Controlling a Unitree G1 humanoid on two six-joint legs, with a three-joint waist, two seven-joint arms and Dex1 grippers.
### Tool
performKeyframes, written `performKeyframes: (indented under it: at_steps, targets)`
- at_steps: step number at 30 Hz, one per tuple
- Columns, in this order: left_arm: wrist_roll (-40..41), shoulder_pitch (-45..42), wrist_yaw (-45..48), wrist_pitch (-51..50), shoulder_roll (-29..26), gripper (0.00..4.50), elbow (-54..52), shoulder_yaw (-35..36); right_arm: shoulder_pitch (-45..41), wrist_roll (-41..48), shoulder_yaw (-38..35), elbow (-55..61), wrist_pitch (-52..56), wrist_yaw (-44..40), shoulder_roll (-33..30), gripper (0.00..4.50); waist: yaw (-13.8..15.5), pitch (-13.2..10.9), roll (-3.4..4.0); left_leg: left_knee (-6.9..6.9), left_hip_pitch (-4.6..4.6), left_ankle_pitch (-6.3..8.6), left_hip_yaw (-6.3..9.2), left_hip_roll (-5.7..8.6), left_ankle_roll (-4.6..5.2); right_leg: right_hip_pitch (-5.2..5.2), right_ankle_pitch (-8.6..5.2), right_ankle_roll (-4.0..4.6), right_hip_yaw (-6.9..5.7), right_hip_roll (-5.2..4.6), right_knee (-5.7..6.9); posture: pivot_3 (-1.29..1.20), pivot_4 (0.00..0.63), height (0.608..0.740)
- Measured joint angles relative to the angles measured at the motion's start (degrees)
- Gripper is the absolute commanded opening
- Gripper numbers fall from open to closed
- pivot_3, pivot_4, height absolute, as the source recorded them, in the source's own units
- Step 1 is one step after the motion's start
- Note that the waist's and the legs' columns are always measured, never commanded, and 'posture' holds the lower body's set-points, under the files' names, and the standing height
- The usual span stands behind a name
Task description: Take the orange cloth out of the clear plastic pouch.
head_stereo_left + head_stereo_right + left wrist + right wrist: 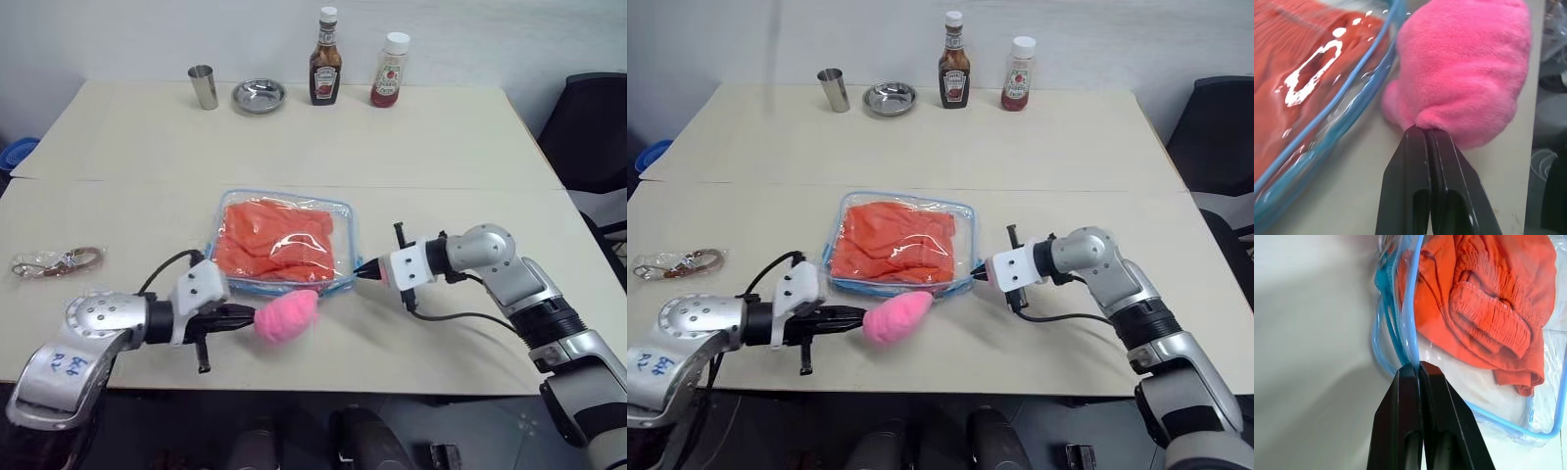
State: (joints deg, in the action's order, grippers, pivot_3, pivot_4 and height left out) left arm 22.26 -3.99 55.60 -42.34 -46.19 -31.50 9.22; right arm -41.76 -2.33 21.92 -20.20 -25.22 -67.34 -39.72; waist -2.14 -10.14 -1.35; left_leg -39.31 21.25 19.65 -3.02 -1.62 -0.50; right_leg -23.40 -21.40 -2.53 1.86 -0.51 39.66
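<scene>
A: Table status?
B: Beige table [294,147] is carrying everything. The clear plastic pouch [345,217] is lying flat near the front edge, blue trim all round. The orange cloth [276,240] is sitting bunched inside it, fully enclosed.

A: Right arm?
B: Right gripper [364,271] is reaching in from the right, fingers pressed together and pinching the pouch's blue edge [1409,340] at its near right corner. The wrist view is showing the trim running straight into the closed tips.

A: Left?
B: Left gripper [247,315] is pointing right along the front edge, fingers clamped together on the pink plush toy [287,314]. The toy is sitting just in front of the pouch's near edge, close beside the trim.

A: Anything else?
B: Ketchup bottle [325,70], red sauce bottle [389,70], steel bowl [259,96] and metal cup [204,87] are lining the far edge. A bagged keyring [54,262] is lying at far left.
</scene>
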Motion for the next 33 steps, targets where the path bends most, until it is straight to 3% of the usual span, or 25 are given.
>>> performKeyframes:
  at_steps: [5,11,15,21,22,25,31,32,33]
  targets:
    - [6.1,2.4,-3.3,-4.9,0.7,0.0,0.8,10.9,-0.4,0.0,-0.3,-1.7,-2.5,-0.1,-0.6,0.05,0.0,0.0,0.0,0.01,0.0,0.0,0.0,0.0,0.0,-0.01,0.0,0.0,-0.01,0.0,0.0,0.0,0.15,0.74]
    - [9.3,5.0,-4.9,-8.2,-1.3,0.0,11.6,26.5,-0.4,0.8,-2.6,-4.4,-7.5,-2.3,-4.5,0.05,-0.6,0.0,0.02,0.03,-0.01,0.0,0.03,-0.01,0.0,0.01,-0.01,0.02,-0.07,0.0,-0.03,0.0,0.15,0.74]
    - [9.3,5.3,-5.7,-7.3,-2.3,0.0,14.5,28.4,-0.5,1.4,-2.7,-5.4,-9.9,-3.5,-4.6,0.05,-0.9,0.0,0.03,0.04,-0.01,0.01,0.03,0.01,0.0,0.02,-0.01,0.01,-0.08,-0.03,-0.04,0.0,0.15,0.74]
    - [9.3,5.6,-8.6,-6.0,0.8,0.0,14.5,24.8,-0.5,1.9,-3.0,-6.0,-9.7,-4.2,-4.5,0.05,-1.0,0.0,0.03,0.07,-0.02,0.01,0.03,0.0,-0.01,0.02,-0.01,0.01,-0.07,-0.02,-0.03,0.0,0.15,0.74]
    - [9.3,5.6,-9.2,-5.9,1.5,0.0,14.6,23.8,-0.5,2.1,-3.0,-5.9,-9.5,-4.5,-4.4,0.24,-1.0,0.0,0.03,0.07,-0.02,0.01,0.03,0.0,-0.01,0.01,-0.01,0.01,-0.07,-0.02,-0.03,0.0,0.15,0.74]
    - [9.4,5.2,-10.9,-5.9,2.9,0.67,15.5,23.0,-0.4,3.3,-3.1,-5.6,-7.3,-5.7,-4.4,1.04,-1.0,0.0,0.03,0.07,-0.02,0.01,0.03,0.0,-0.01,0.01,-0.01,0.01,-0.08,-0.02,-0.03,0.0,0.15,0.74]
    - [9.1,3.1,-14.1,-6.1,3.1,2.54,20.5,22.1,2.8,5.6,-5.4,0.0,-1.5,-6.6,-5.2,3.12,-1.0,0.0,0.03,0.08,-0.03,0.01,0.04,-0.01,-0.01,0.02,-0.01,0.01,-0.09,-0.03,-0.02,0.0,0.15,0.74]
    - [9.0,2.0,-15.3,-6.7,3.1,2.55,21.9,22.2,4.1,6.2,-6.4,1.7,0.2,-6.5,-5.6,3.46,-0.9,0.0,0.03,0.08,-0.02,0.01,0.04,0.0,-0.01,0.02,-0.01,0.01,-0.09,-0.03,-0.02,0.0,0.15,0.74]
    - [9.0,0.9,-16.7,-7.6,3.0,2.55,23.4,22.5,5.3,7.1,-7.2,3.8,2.3,-6.2,-6.2,3.46,-0.8,0.0,0.03,0.08,-0.02,0.01,0.05,0.0,-0.01,0.02,-0.01,0.01,-0.1,-0.03,-0.01,0.0,0.15,0.74]
